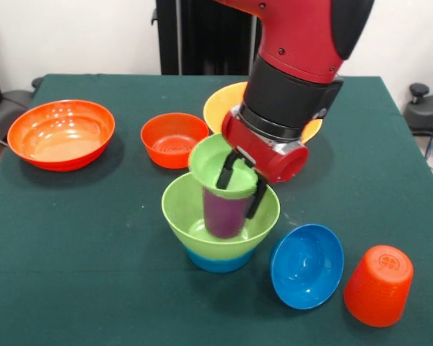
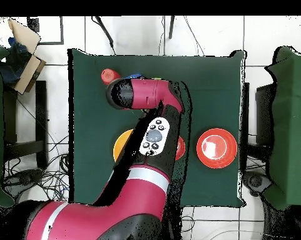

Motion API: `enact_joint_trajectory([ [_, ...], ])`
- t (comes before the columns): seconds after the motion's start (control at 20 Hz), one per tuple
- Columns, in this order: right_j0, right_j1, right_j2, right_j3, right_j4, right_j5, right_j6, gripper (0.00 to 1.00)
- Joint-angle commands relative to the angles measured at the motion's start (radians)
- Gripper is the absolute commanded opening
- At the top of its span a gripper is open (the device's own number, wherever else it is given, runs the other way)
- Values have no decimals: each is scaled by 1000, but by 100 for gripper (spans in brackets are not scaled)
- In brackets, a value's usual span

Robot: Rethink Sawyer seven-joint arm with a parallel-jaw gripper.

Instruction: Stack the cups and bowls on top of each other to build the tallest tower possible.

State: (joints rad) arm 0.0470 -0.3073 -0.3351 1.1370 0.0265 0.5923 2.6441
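Open at what looks like a small green bowl [image 1: 218, 167] capping the purple cup [image 1: 224, 210], the gripper [image 1: 239, 183] is working over the tower [image 1: 220, 220]; several pieces are waiting.

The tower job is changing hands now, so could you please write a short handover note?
Gripper: open at the small green bowl, tilted over the purple cup.
Tower: purple cup stands in the large green bowl nested on the light blue bowl.
Loose: dark blue bowl, orange-red cup upside down, large red-orange bowl, medium red-orange bowl, yellow-orange bowl.
Left: seat the small green bowl, then stack the loose pieces.
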Motion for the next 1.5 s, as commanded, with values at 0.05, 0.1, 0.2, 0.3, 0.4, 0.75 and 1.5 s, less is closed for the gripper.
enact_joint_trajectory([
  [0.05,-43,-11,123,79,-118,-26,-182,100],
  [0.1,-45,-8,125,75,-122,-31,-178,100],
  [0.2,-50,6,128,49,-142,-53,-179,100],
  [0.3,-51,16,123,29,-158,-52,-178,100],
  [0.4,-75,15,152,35,-160,-43,-200,100],
  [0.75,-131,8,252,76,-153,-52,-223,100],
  [1.5,-173,2,383,123,-132,-50,-185,100],
])
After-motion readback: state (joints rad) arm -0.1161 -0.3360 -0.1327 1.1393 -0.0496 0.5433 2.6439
